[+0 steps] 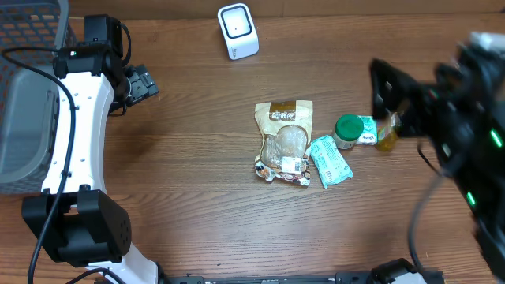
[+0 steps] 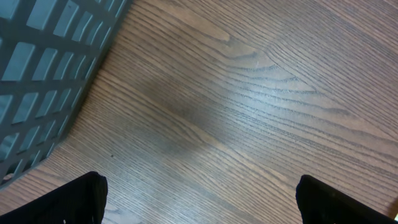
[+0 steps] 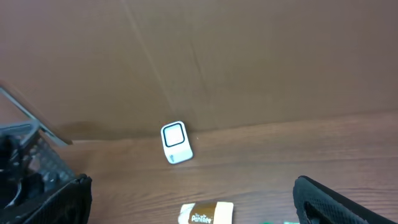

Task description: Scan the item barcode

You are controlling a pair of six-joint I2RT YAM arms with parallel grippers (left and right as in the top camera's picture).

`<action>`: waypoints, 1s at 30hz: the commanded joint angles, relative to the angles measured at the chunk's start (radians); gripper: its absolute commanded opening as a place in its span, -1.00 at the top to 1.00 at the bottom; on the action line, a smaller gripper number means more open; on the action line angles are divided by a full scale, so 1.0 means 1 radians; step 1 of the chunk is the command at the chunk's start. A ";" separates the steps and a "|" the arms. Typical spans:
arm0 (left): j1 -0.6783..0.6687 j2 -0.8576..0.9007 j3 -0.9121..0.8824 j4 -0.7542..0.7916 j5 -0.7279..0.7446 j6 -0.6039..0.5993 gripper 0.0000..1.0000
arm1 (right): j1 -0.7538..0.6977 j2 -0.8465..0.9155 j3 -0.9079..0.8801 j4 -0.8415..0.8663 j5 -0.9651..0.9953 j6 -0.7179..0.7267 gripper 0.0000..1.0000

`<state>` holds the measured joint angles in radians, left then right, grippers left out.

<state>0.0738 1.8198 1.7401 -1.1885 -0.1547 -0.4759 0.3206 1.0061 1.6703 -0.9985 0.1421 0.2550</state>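
A white barcode scanner [image 1: 237,30] stands at the back of the table, also seen in the right wrist view [image 3: 176,142]. Mid-table lie a brown-topped snack bag [image 1: 284,142] [image 3: 205,213], a teal packet [image 1: 329,160], a green-lidded jar [image 1: 349,131] and a small yellow bottle [image 1: 387,136]. My right gripper [image 1: 387,93] [image 3: 191,190] hangs open high above the jar and bottle, facing the scanner, holding nothing. Far to the left, my left gripper [image 1: 142,83] [image 2: 199,186] is open over bare wood, empty.
A grey slatted basket [image 1: 24,95] [image 2: 43,62] sits at the left edge, right beside my left arm. The wooden table [image 1: 189,158] has bare wood between the basket and the items.
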 commanded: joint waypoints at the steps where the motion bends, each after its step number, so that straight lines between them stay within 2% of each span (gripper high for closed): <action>1: -0.002 0.002 0.011 0.000 -0.010 -0.010 -0.99 | -0.002 -0.108 -0.116 -0.003 0.007 0.004 -1.00; 7: -0.002 0.002 0.011 0.000 -0.010 -0.010 -0.99 | -0.013 -0.313 -0.373 -0.006 0.007 0.004 -1.00; 13: -0.002 0.002 0.011 0.000 -0.010 -0.010 -0.99 | -0.103 -0.450 -0.563 -0.060 0.007 0.004 -1.00; 20: -0.002 0.002 0.011 0.000 -0.010 -0.010 -0.99 | -0.140 -0.533 -0.625 -0.287 0.008 0.008 -1.00; 30: -0.002 0.002 0.011 0.000 -0.009 -0.010 -0.99 | -0.140 -0.650 -0.626 -0.287 0.007 0.007 -1.00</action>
<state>0.0738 1.8198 1.7401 -1.1889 -0.1543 -0.4759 0.1841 0.3820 1.0412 -1.2877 0.1421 0.2584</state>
